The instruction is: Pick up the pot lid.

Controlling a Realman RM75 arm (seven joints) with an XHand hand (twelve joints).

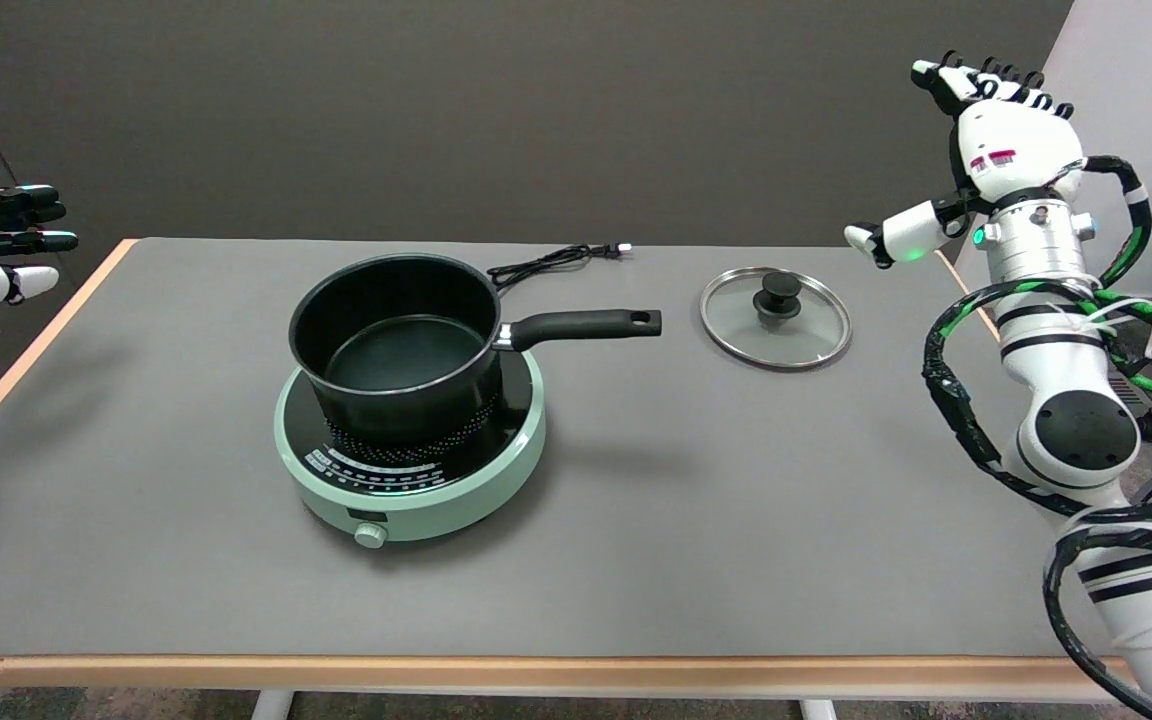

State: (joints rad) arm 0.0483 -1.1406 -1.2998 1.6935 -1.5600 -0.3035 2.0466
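Across most of the view a grey table [636, 520] with a pale wooden edge was spread, backed by a dark wall. At about nine o'clock from the table's middle, a round green cooker [411, 455] was seen, with a black glass top and a small knob at its front. On it a black pot [396, 340] was set, uncovered, its straight handle [581, 325] pointed toward three o'clock. A black cord [551, 262] was laid on the table behind the pot, at about one o'clock from it.

At the picture's right edge the right arm [1066, 400] was raised, wrapped in black and green cables. Its hand [986, 150] was held in the air at two o'clock from the table's middle, above the table's far right corner; the fingers were pointed upward and apart, the thumb was stuck out toward nine o'clock, and nothing was held.

The lid [776, 318], of glass with a metal rim, was laid flat on the table at three o'clock from the pot, just past the handle's tip and apart from it. Its black knob [778, 293] was turned upward. The lid was placed at about eight o'clock from the hand, well below it and untouched.
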